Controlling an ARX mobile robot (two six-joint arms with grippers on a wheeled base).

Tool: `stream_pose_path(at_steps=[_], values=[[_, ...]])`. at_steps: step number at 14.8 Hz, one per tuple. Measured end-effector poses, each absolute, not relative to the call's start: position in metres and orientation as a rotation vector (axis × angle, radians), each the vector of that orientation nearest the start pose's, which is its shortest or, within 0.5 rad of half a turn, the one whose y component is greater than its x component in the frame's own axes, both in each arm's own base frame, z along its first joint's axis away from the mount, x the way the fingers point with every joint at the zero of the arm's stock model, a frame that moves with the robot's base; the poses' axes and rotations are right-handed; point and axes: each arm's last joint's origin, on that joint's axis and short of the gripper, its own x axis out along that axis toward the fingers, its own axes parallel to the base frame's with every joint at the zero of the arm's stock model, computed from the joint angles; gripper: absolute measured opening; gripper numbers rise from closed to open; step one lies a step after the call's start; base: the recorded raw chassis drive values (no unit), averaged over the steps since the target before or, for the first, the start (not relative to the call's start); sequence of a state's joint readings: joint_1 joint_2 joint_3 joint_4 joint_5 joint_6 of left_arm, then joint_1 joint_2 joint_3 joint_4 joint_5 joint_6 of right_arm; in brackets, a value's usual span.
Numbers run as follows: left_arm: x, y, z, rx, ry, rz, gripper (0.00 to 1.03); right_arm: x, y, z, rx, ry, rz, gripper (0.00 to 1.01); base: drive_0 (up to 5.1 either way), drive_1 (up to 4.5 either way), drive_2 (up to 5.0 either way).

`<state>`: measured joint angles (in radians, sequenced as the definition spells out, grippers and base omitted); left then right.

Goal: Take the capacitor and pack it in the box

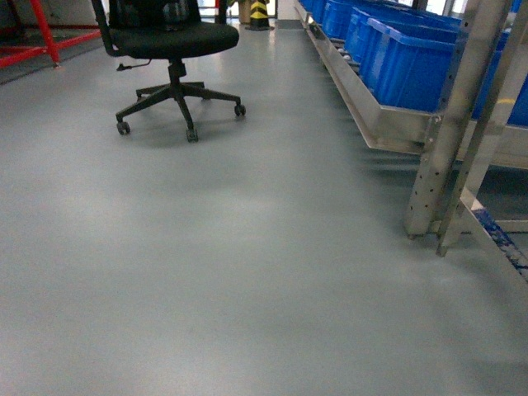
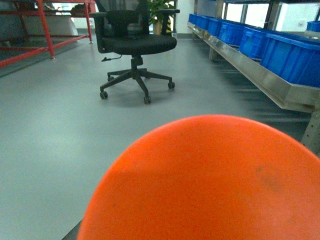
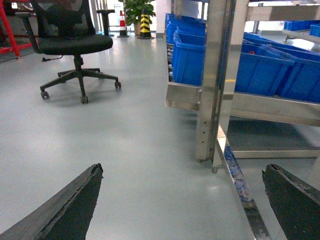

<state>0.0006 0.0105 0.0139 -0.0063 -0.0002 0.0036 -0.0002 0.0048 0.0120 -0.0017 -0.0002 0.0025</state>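
Observation:
The box is out of view in all three views. A big orange rounded thing (image 2: pixel 210 180) fills the lower part of the left wrist view, right in front of the lens. It hides the left gripper's jaws, and I cannot tell whether it is the capacitor, but it is most likely held. My right gripper (image 3: pixel 182 169) is open above the bare grey floor, with nothing between its dark fingers (image 3: pixel 75 205). Neither gripper shows in the head view.
A black office chair (image 1: pixel 169 37) stands on the floor at the back left. On the right runs a metal rack (image 1: pixel 441 132) with blue bins (image 1: pixel 412 66); its upright (image 3: pixel 212 85) is just ahead of my right gripper. A red frame (image 1: pixel 45 37) is at far left.

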Motion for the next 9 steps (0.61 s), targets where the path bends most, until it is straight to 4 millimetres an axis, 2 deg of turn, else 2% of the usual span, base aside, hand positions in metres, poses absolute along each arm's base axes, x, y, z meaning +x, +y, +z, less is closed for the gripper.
stream_pose_path(at_steps=[9], values=[[0.0975, 0.0001, 0.1668, 0.004, 0.004, 0.001, 0.43, 0.0973, 0.0, 0.1667, 0.002, -0.002, 0.0, 0.98, -5.0, 2.36, 2.4]])
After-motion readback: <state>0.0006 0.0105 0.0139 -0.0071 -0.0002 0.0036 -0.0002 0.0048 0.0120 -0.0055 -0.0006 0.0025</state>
